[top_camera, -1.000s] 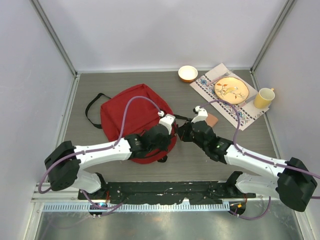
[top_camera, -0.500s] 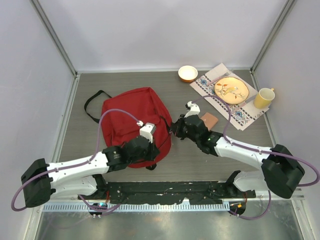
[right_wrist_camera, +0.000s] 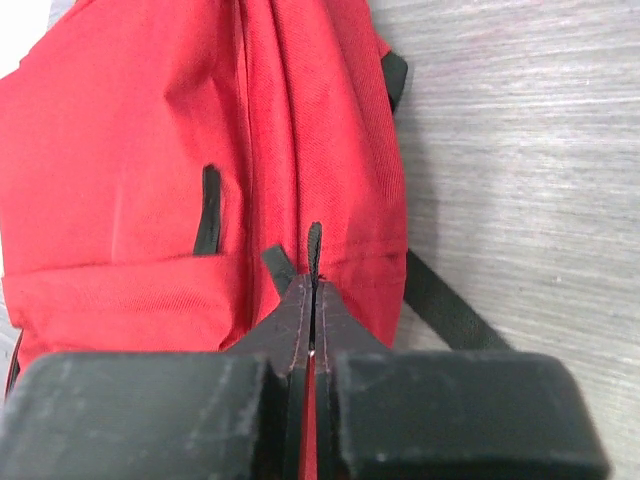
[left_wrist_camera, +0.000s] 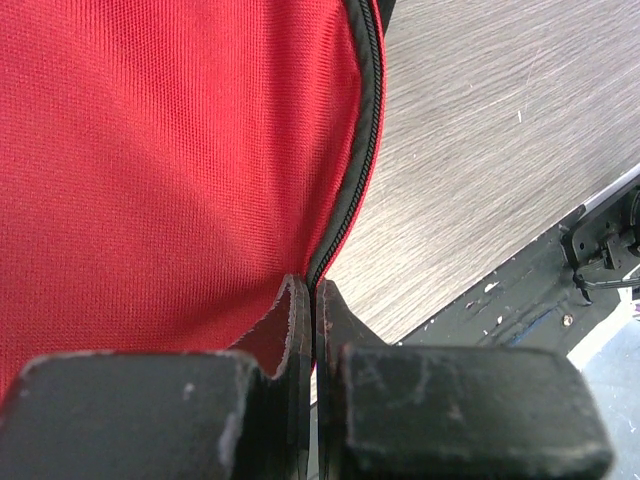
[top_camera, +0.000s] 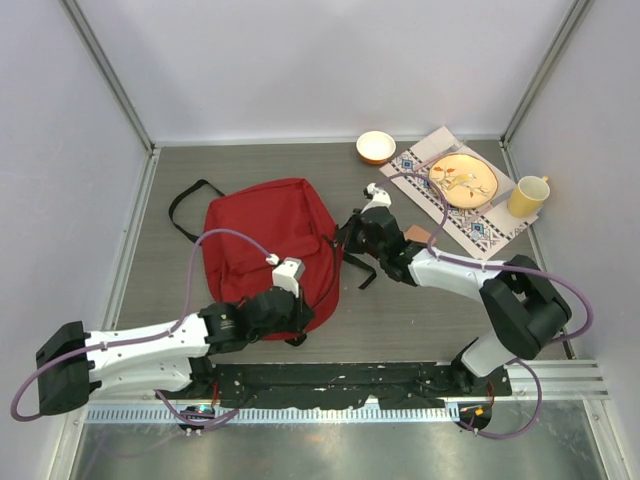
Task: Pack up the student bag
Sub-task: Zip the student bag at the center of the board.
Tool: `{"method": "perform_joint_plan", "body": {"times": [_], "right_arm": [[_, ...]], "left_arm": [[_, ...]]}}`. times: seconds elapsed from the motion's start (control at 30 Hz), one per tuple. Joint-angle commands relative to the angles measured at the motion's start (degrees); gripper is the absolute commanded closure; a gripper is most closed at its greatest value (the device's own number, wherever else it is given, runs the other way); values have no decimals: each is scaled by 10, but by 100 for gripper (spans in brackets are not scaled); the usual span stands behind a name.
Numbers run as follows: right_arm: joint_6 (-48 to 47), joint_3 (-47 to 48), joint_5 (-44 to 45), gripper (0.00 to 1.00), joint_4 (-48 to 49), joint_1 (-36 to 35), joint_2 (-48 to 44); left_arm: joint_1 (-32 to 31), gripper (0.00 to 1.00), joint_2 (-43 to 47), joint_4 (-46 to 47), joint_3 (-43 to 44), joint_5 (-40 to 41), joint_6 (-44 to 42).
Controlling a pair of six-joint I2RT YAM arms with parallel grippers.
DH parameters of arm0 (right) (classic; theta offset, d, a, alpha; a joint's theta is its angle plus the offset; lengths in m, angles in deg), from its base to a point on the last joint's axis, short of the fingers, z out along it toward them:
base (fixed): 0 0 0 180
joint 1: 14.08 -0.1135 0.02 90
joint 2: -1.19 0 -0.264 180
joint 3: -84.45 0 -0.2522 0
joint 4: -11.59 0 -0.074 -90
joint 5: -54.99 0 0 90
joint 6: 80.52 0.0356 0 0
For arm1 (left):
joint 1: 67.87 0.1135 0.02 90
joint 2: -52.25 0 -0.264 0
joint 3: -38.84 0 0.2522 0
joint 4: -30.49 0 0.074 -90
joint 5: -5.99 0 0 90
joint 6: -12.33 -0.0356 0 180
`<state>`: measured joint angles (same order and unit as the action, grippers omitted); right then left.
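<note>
The left end effector [left_wrist_camera: 312, 290] pinches the student bag's [top_camera: 262, 235] zippered edge, jaws closed. The right end effector [right_wrist_camera: 314, 287] is clamped on its black tab [right_wrist_camera: 314, 242].

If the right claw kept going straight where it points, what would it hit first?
The soft red fabric backpack; the shut right gripper points at its side, tips seemingly touching a dark zipper tab.

A grey wood-grain table top [top_camera: 250, 160] is boxed in by 3 plain white walls [top_camera: 320, 60], at the back and both sides. 2 aluminium posts [top_camera: 108, 72] can be seen slanting up from the back corners. Along the near edge a black mounting plate [top_camera: 330, 381] is laid, then a white slotted strip [top_camera: 330, 413] and brushed sheet metal [top_camera: 330, 450]. Everything's lit softly and evenly, shadows kept faint.
</note>
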<state>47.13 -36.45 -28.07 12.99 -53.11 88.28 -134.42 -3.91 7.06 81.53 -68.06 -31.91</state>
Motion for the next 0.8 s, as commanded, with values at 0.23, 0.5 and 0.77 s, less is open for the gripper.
{"method": "perform_joint_plan", "body": {"times": [0.23,0.5,0.77], "right_arm": [[-11,96,20,99,90,44,48],[-6,12,65,99,68,44,-55],[-7,-65,111,99,15,47,-150]], "left_arm": [[-32,100,41,-56,-35,-7,43],[-32,97,28,-53,-16,36,26],[-31,73,-35,-33,33,48,-8]]}}
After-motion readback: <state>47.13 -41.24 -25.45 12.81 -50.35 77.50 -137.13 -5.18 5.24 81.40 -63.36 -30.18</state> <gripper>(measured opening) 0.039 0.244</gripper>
